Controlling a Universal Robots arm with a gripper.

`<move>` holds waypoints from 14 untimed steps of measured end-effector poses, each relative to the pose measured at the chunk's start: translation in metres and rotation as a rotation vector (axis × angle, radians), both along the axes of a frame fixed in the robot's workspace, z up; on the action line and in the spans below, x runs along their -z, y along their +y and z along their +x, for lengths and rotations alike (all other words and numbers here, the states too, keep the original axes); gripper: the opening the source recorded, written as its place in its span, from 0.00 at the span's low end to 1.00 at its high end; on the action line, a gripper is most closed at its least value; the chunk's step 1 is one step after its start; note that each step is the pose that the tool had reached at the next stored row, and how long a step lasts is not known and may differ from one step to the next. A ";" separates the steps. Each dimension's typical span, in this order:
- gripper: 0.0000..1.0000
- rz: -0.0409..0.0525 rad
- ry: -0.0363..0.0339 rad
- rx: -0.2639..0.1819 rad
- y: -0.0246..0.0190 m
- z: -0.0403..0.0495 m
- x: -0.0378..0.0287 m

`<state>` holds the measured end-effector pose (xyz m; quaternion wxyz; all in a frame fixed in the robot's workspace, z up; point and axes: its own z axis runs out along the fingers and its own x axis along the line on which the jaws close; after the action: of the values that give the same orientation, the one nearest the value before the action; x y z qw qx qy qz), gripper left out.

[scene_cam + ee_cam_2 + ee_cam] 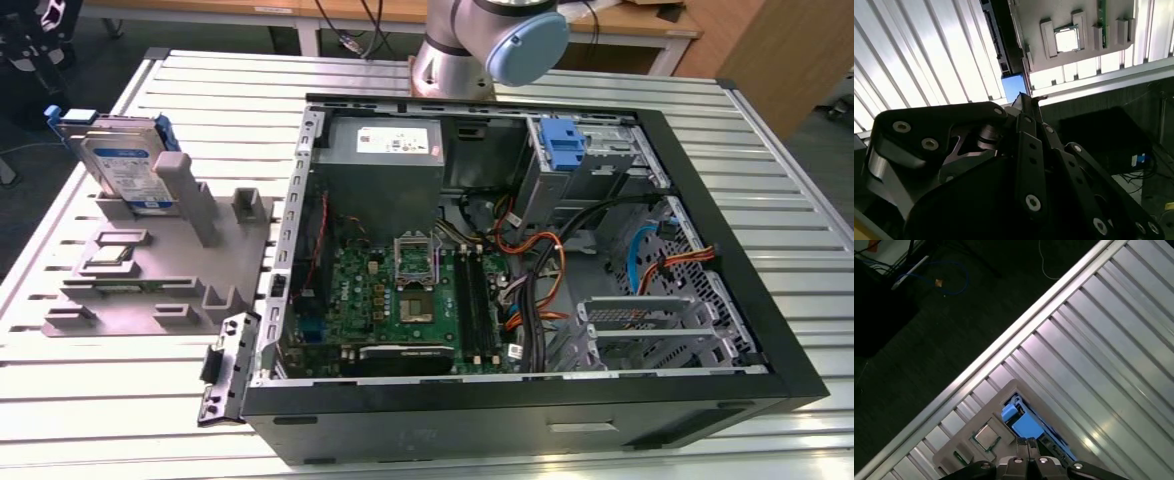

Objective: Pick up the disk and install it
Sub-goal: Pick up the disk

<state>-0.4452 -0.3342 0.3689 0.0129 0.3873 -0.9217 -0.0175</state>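
The disk (127, 165) stands upright on edge in a grey holder block (147, 250) at the exterior view's left, silver with a white-and-blue label and blue side rails. In the first wrist view its blue rail (1024, 424) lies just past my gripper (1026, 442), whose fingers are pressed together with nothing between them. In the second wrist view the gripper (1026, 100) points at the same blue rail (1015, 86), with the disk's dark edge running off beyond it. The gripper sits above the disk and apart from it.
An open computer case (747, 300) covers the table's middle and right, with the motherboard (400, 300), cables and a drive bay with a blue latch (567, 145) inside. A processor chip (986, 436) sits in the holder block. The ribbed metal table (80, 400) ends close to the holder.
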 end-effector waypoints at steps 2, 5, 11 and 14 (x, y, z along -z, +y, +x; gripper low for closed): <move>0.10 0.0000 0.0001 -0.028 0.0000 0.0001 0.0000; 0.10 0.0000 0.0001 -0.070 0.0000 0.0001 0.0000; 0.10 0.0000 0.0000 -0.082 0.0000 0.0001 0.0000; 0.10 0.0000 0.0001 -0.082 0.0000 0.0002 0.0000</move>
<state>-0.4451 -0.3343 0.3690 0.0136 0.4250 -0.9050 -0.0170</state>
